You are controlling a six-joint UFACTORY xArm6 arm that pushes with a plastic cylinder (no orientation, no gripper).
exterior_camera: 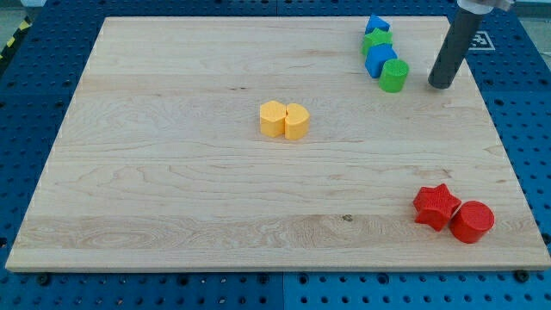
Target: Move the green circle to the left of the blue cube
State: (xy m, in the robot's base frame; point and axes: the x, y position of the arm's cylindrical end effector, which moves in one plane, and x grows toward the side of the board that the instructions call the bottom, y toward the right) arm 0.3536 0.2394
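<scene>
Tip status: my tip sits on the board just right of the green circle, small gap, not touching. No fingers on this rig, just the bare rod, nothing held. Green circle touches the blue cube at its near-right corner. Farther back in the same line: green star, then a blue block. Two yellow blocks mid-board; red star and red cylinder near-right.
</scene>
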